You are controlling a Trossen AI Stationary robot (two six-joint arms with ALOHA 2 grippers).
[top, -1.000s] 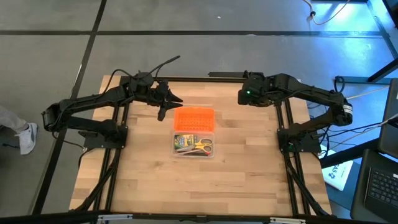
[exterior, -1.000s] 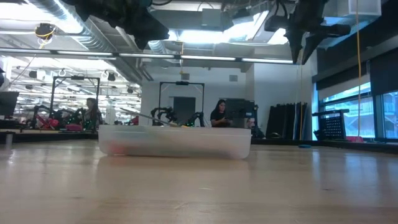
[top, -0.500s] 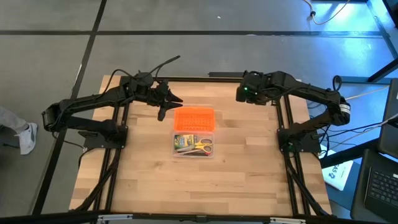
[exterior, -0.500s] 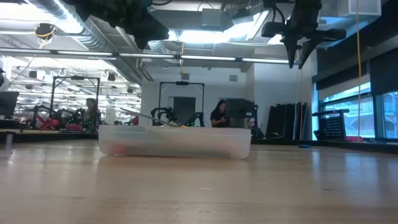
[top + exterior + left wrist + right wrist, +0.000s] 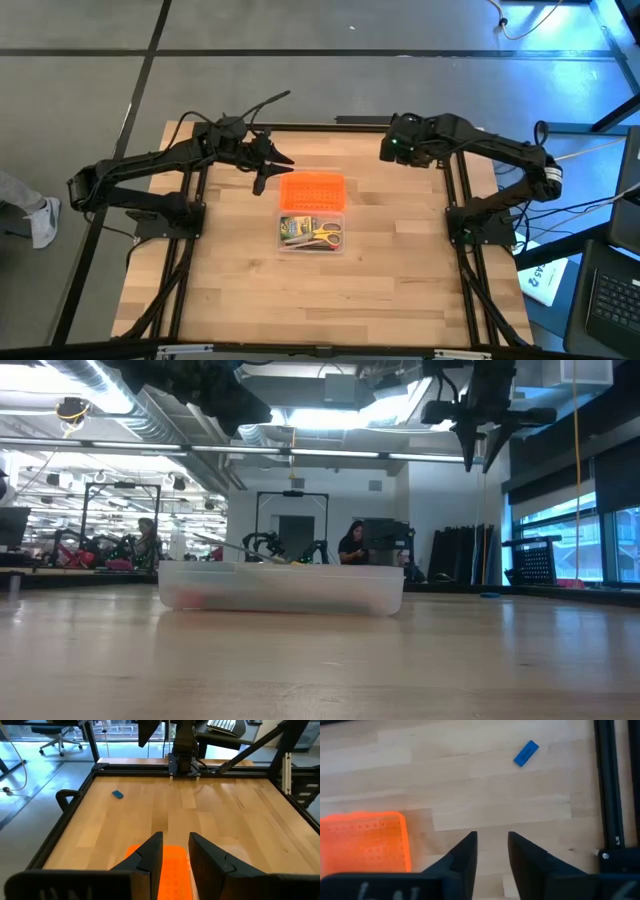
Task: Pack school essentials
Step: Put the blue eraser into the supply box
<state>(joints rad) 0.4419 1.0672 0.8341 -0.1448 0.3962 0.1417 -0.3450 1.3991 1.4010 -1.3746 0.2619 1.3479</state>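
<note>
The bench (image 5: 380,270) is surfaced in pale wood planks with a smooth, lightly satin finish. The box (image 5: 280,588) is formed of translucent, frosted-looking plastic; its lid (image 5: 311,190) is orange plastic with a dimpled texture. The frame (image 5: 188,240) is made of matt black metal bars. The tiny blue piece (image 5: 526,753) appears matt.

Clear box (image 5: 311,231) sits at table (image 5: 400,290) centre, its lid (image 5: 311,190) lying just beside it at 12 o'clock; scissors (image 5: 323,235) and crayon box (image 5: 294,229) lie inside, scissors at 3 o'clock of the crayon box. Left gripper (image 5: 262,180) hangs at 10 o'clock of the lid, right gripper (image 5: 384,155) at 2 o'clock, well apart. Tiny piece (image 5: 526,753) lies alone on the table toward the far edge.
</note>
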